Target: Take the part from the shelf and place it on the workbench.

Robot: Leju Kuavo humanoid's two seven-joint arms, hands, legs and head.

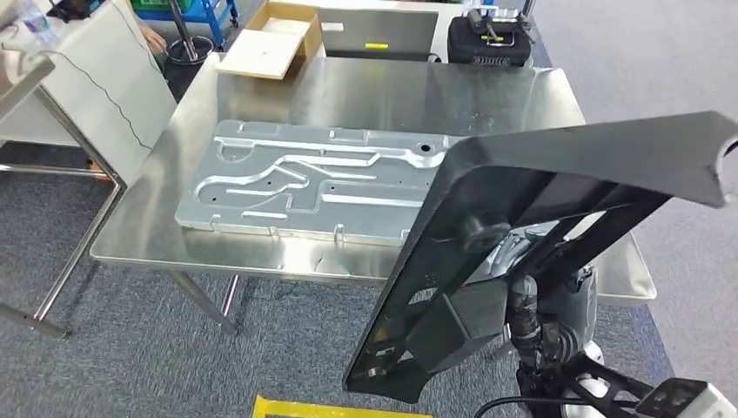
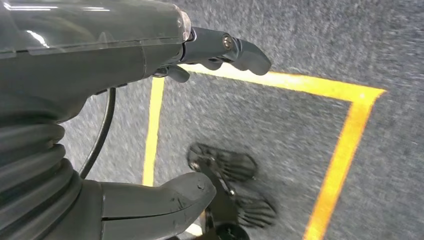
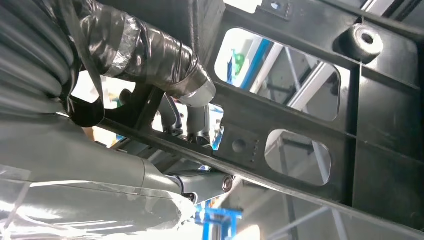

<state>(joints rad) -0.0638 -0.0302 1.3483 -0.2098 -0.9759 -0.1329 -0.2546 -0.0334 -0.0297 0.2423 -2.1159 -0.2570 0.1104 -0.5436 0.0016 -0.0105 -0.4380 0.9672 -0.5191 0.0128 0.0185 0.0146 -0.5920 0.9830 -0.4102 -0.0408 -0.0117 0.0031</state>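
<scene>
The part is a large black plastic frame with open windows and a curved top rail. It is held tilted above the near right corner of the steel workbench. My right hand grips it from below, near its lower end. In the right wrist view my right hand has its fingers hooked through the frame, around one of its bars. My left hand hangs over the carpet, fingers and thumb apart, holding nothing.
A flat machined aluminium plate covers the middle of the workbench. At the far edge lie a cardboard box, a grey panel and a black case. Another table stands on the left. Yellow floor tape marks the carpet.
</scene>
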